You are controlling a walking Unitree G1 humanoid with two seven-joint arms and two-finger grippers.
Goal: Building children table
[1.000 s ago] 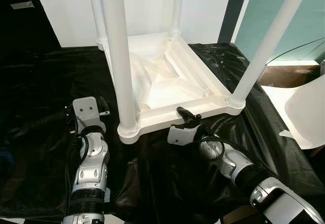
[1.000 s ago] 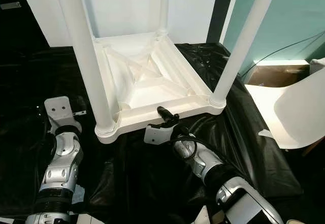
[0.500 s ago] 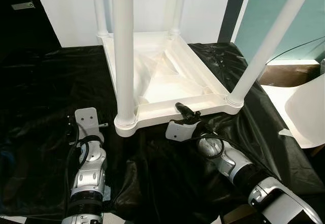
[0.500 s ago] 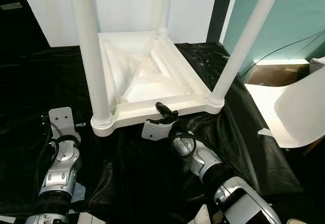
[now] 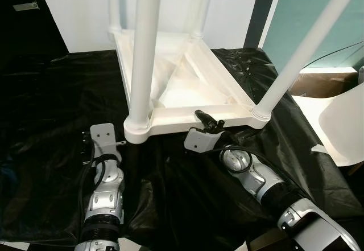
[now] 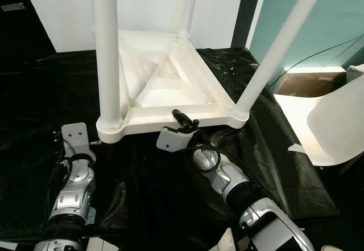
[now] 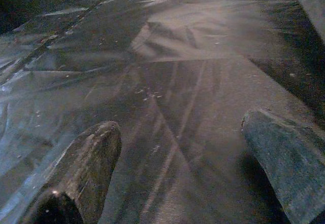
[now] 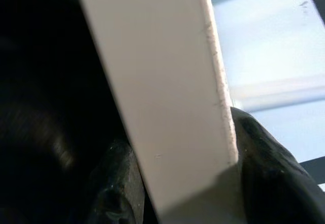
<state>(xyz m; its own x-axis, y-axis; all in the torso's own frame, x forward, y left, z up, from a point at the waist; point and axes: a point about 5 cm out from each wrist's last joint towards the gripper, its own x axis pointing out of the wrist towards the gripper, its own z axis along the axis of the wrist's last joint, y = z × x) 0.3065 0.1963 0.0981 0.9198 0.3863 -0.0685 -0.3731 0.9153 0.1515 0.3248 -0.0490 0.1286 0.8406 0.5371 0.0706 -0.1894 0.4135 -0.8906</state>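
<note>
We grip the near rim of the upturned table (image 5: 187,86) with our right pincer (image 5: 208,123), closed on it. Our left pincer (image 7: 177,168) hovers spread and empty over the black sheet (image 5: 45,120). Next, likely turning the table upright.

The four legs (image 5: 145,46) of the upturned white table (image 5: 187,86) ran off the top edge, so their ends could not be seen. The right gripper (image 5: 206,123) hid part of the table's near rim, with one of its fingers tucked out of sight behind that rim. The white chair (image 5: 344,126) was cut off by the right edge.
</note>
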